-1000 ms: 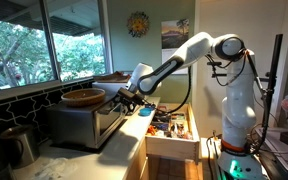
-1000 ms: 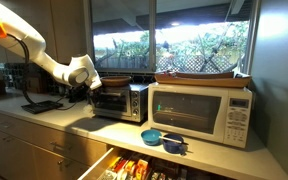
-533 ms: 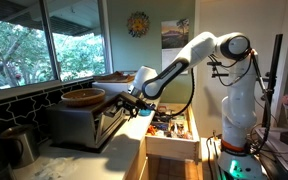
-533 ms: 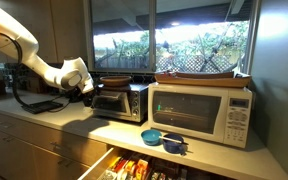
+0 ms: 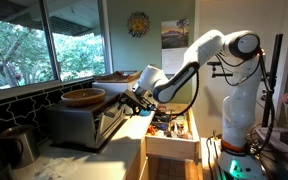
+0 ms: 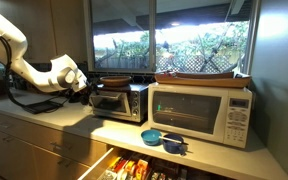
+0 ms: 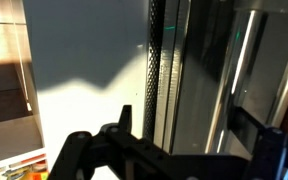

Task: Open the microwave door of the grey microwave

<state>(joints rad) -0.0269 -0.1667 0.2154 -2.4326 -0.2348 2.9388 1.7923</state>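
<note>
The grey microwave is a silver toaster-oven-like box on the counter and shows in both exterior views point(image 6: 136, 101). Its microwave door point(image 5: 112, 120), a grey frame round dark glass, hangs tilted outward at the top, partly open point(image 6: 106, 102). My gripper point(image 5: 134, 103) is at the door's top edge, also seen from the front point(image 6: 84, 86). In the wrist view the two dark fingers stand apart point(image 7: 189, 125) with the door's bright handle bar point(image 7: 224, 95) between them.
A wooden bowl point(image 5: 84, 97) lies on top of the grey microwave. A white microwave point(image 6: 201, 112) stands beside it. Blue bowls point(image 6: 164, 140) sit on the counter before it. A drawer point(image 5: 170, 132) full of items is pulled out below. A metal pot point(image 5: 19, 145) stands near the tiled wall.
My gripper and arm have moved away from the microwave front, and the door's top has tilted farther outward with it.
</note>
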